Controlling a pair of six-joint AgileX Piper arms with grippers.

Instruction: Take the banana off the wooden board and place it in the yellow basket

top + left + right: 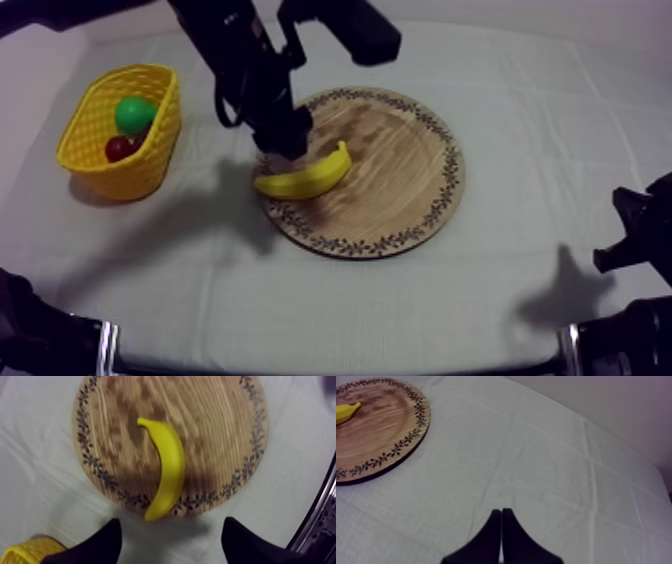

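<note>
A yellow banana (306,176) lies on the left part of the round wooden board (400,170), one end over the patterned rim. My left gripper (283,140) hangs over the board's left edge, just above the banana's far side. In the left wrist view its fingers (100,543) stand wide apart and open, with the banana (167,471) on the board (215,431) beyond them. The yellow basket (92,132) stands at the left. My right gripper (501,538) rests shut over bare cloth, and the banana's tip (346,411) lies on the board (381,431) far from it.
The basket holds a green fruit (134,114) and a small red fruit (121,148). A corner of the basket (27,553) lies beside the left fingers. My right arm (640,240) sits low at the table's right side. Grey-white cloth spreads around the board.
</note>
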